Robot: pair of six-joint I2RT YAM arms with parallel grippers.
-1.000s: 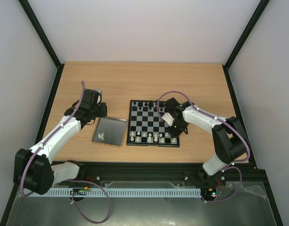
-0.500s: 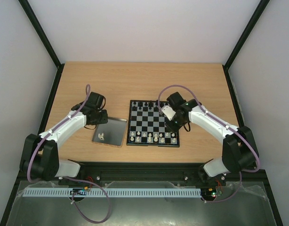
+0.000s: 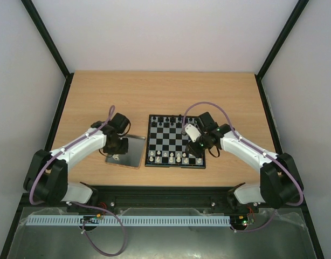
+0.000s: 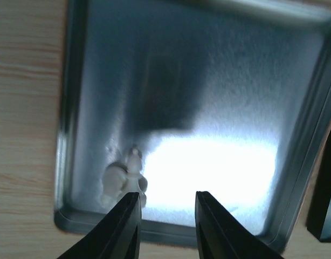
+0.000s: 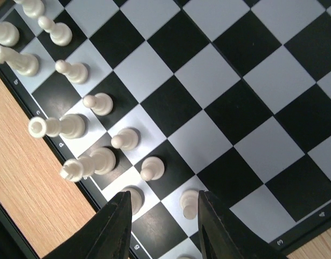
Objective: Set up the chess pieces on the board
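- My left gripper (image 4: 166, 199) hangs low over the near left corner of the tray (image 4: 68, 108). Its jaws are spread with nothing between them.
- The loose white chess pieces (image 4: 125, 178) lie tipped over in that corner. They sit just ahead of one finger (image 4: 125, 226), not in the gap, huddled together and too blurred to count.
- To pick well, I judge I should shift sideways until a single piece sits centred between the pads. Then I'd come straight down and close across its slim body rather than its round base.
- The cluster lies close to the tray's raised rim, so a finger could catch the rim or shove the pieces along. I'd go slowly and take only one.
- My right gripper (image 5: 165, 197) hovers over the near right corner of the board (image 5: 252, 48). Its jaws are apart and empty, and upright white pawns stand under and beside it.
- I'd want that arm lifted well clear before it moves sideways, since these light figures look easy to topple.
- Farther off, white's two near rows look mostly filled. The black pieces (image 3: 168, 120) stand along the far edge, with the wooden table (image 3: 154, 91) beyond.
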